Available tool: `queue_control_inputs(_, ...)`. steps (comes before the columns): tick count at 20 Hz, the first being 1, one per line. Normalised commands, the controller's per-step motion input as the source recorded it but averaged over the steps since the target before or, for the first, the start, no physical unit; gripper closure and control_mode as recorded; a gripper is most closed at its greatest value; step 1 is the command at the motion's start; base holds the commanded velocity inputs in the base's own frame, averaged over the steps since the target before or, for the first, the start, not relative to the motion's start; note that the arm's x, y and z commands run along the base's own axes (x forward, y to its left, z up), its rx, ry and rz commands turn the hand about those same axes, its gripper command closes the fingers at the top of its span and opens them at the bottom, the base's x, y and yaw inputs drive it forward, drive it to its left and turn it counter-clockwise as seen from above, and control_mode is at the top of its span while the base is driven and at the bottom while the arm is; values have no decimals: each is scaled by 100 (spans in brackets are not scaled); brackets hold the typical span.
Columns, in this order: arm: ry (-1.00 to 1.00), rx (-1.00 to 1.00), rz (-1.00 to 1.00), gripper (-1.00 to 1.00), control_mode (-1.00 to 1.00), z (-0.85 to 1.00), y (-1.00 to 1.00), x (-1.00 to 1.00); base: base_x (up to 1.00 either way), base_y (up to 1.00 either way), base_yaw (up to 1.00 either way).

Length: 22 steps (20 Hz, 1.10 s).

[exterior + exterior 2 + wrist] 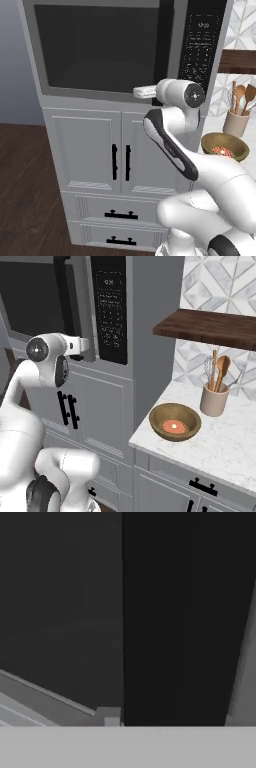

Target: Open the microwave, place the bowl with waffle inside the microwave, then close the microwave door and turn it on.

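Note:
The microwave (105, 47) is built in above the grey cabinets, and its dark glass door (30, 296) looks shut. My gripper (83, 346) is pressed up to the lower end of the black bar handle (64, 301); its fingers are hidden. In the hand view the handle (175, 612) is a broad black bar very close up, with door glass (60, 587) to its left. The keypad panel (201, 45) lies right of the handle. The brown bowl (175, 421) sits on the marble counter (225, 448) with the reddish waffle (172, 426) inside, also seen as bowl (225, 145) and waffle (222, 150).
A beige crock of wooden spoons (214, 400) stands behind the bowl. A dark wooden shelf (210, 328) hangs over the counter. Below the microwave are panelled cabinet doors (85, 150) and drawers (120, 212). My own arm (170, 145) crosses in front of them.

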Motion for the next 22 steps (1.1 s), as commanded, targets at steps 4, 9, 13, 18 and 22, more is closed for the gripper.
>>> queue_control_inputs(4,0,-4,13,100,-100,-17,100,-56,0,0,0)
queue_control_inputs(9,0,-10,7,100,-100,-6,100,-62,0,0,0)
queue_control_inputs(13,1,-16,1,100,-100,0,100,-70,0,0,0)
queue_control_inputs(18,2,-23,0,100,-100,0,100,-88,0,0,0)
queue_control_inputs(22,5,-27,0,100,-100,0,100,-86,0,0,0)
